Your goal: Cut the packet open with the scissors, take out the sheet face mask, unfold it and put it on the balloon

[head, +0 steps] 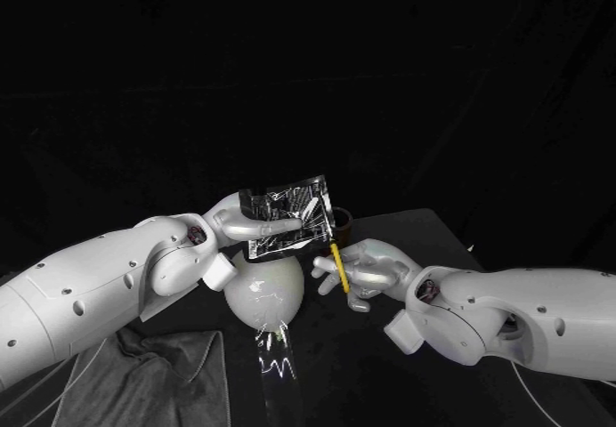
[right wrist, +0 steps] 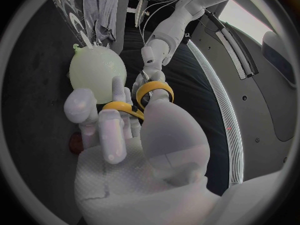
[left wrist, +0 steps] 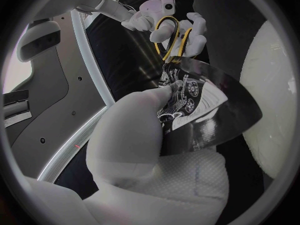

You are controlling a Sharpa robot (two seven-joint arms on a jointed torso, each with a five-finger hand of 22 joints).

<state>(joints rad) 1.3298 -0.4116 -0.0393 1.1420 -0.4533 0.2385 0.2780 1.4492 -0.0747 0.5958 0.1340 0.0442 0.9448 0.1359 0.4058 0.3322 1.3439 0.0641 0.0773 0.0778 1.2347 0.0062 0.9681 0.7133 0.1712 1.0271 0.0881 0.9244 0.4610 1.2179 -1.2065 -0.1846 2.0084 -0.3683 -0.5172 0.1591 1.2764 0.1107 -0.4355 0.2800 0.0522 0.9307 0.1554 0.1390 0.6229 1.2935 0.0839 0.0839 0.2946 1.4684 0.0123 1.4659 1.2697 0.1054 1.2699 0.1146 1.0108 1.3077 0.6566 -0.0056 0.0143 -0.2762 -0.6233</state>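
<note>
Packet (head: 290, 212) is being pinched by the left hand (head: 244, 228) at frame centre, just above the balloon (head: 266, 290). Right hand (head: 368, 272), just right of it, is gripping the scissors (head: 336, 261). Cutting is probably the step now; next the blades are needing to straddle the packet's edge

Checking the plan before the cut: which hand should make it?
Right, most likely. The right hand holds the scissors just beside the packet, while the left hand is occupied gripping the packet above the balloon.
</note>
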